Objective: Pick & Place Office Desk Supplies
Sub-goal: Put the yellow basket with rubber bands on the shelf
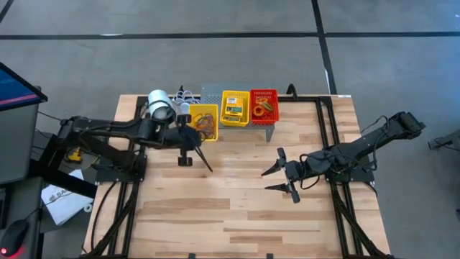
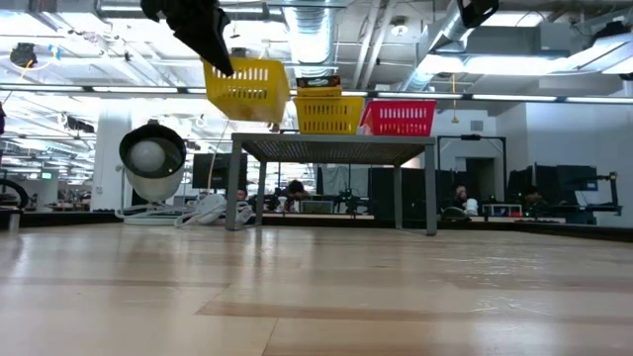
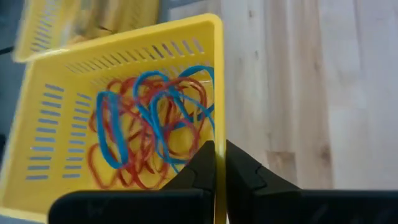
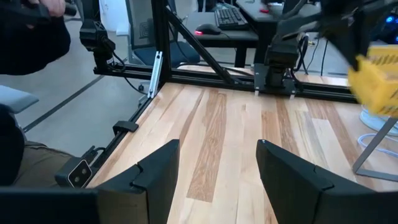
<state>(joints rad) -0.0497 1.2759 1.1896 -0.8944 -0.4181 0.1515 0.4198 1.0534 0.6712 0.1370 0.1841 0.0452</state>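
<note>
Two baskets (image 1: pixel 238 108) are sitting side by side on the stand (image 1: pixel 213 92), the lamp (image 1: pixel 159 105) lying left of them.

yellow basket (image 4: pixel 378 79) blurred, cut off.

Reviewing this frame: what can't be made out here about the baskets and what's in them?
- Middle yellow basket and red basket: contents too small in the high view, hidden by the walls in the low view.
- Lifted yellow basket, pinched by the left gripper: near edge cut off in the left wrist view.
</note>
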